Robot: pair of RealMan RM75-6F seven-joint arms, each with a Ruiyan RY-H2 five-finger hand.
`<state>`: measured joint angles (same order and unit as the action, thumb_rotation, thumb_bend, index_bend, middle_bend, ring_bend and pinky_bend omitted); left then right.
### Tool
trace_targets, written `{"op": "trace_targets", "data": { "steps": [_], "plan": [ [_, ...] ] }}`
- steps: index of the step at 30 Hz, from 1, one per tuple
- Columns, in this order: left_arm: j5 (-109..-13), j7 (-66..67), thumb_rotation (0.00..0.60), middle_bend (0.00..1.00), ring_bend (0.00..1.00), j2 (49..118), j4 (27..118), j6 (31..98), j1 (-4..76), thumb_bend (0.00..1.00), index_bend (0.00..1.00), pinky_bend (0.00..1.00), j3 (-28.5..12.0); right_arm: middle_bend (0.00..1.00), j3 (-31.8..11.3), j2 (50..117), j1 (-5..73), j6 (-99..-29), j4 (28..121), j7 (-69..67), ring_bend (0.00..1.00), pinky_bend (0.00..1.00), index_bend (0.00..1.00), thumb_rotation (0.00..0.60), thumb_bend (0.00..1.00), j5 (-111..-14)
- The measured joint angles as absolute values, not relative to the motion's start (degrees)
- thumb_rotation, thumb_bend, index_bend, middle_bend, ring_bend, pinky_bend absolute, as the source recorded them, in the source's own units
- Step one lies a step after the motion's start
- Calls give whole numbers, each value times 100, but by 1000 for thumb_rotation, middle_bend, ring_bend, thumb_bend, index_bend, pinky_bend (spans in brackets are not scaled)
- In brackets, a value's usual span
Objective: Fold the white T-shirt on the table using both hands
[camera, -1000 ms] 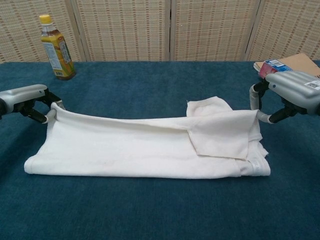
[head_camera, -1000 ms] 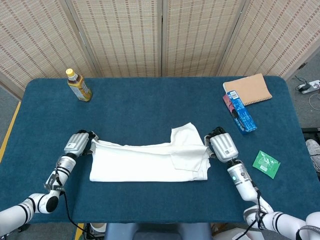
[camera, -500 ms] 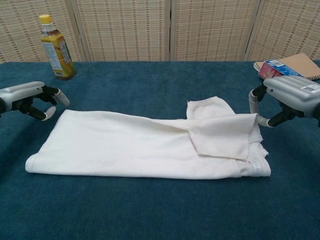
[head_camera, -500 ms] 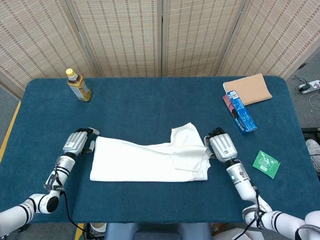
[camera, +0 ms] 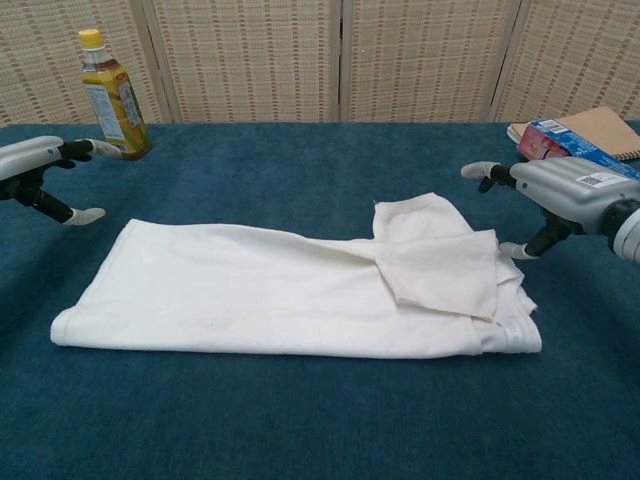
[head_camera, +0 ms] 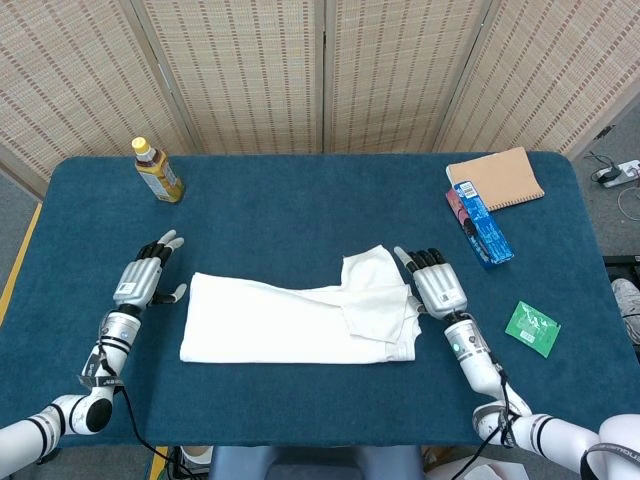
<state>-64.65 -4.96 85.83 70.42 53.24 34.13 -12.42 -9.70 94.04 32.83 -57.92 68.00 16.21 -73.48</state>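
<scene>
both hands have let go of the cloth since a second ago: then each pinched an end of the white t-shirt (head_camera: 300,320), now their fingers are spread flat and hold nothing, and the shirt's lifted left edge has dropped onto the table.

nearest the robot, the white t-shirt lies on the blue table (head_camera: 300,220) as a long folded band, its near edge straight, with one sleeve flap folded up toward the far side at its right end.

the left hand (head_camera: 143,279) sits just off the shirt's left end, apart from the cloth, fingers fanned wide and pointing away from the robot. the right hand (head_camera: 435,283) lies just beside the shirt's right end, fingers likewise stretched and spread; in the chest view its thumb tip seems to be at the cloth's edge, though whether it touches cannot be told.

right of that hand lies a green packet (head_camera: 532,328). farther back on the right are a blue box (head_camera: 483,236) and a brown notebook (head_camera: 496,179) touching it. at the far left stands a bottle (head_camera: 157,171) with a yellow cap.
</scene>
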Motion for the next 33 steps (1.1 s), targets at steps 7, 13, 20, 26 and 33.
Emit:
{"op": "trace_targets", "data": {
  "steps": [7,13,20,26,33],
  "plan": [
    [-6495,-526,600,0,0,8156,7740,5602,3166,353,0,15,-1237,190,-817,9035,3210,-6054,7308,1341,91,80,198,600,159,-7789],
    [-6677,-538,600,0,0,7750,8374,5918,2883,353,9,15,-1109,271,-301,8740,3086,-6290,7590,822,109,79,460,600,226,-8558],
    [-7021,-485,600,0,0,7343,9024,6307,2532,353,18,15,-831,289,68,8746,2948,-6445,7612,609,117,79,514,600,232,-8949],
    [-7347,-502,600,0,0,7164,9293,6594,2289,353,19,15,-618,289,72,8952,2913,-6506,7497,706,119,79,516,600,229,-8982],
    [-7529,-646,600,0,0,7096,9345,6609,2213,352,18,15,-510,289,28,9189,2890,-6488,7416,989,119,79,516,600,127,-8910]
  ]
}}
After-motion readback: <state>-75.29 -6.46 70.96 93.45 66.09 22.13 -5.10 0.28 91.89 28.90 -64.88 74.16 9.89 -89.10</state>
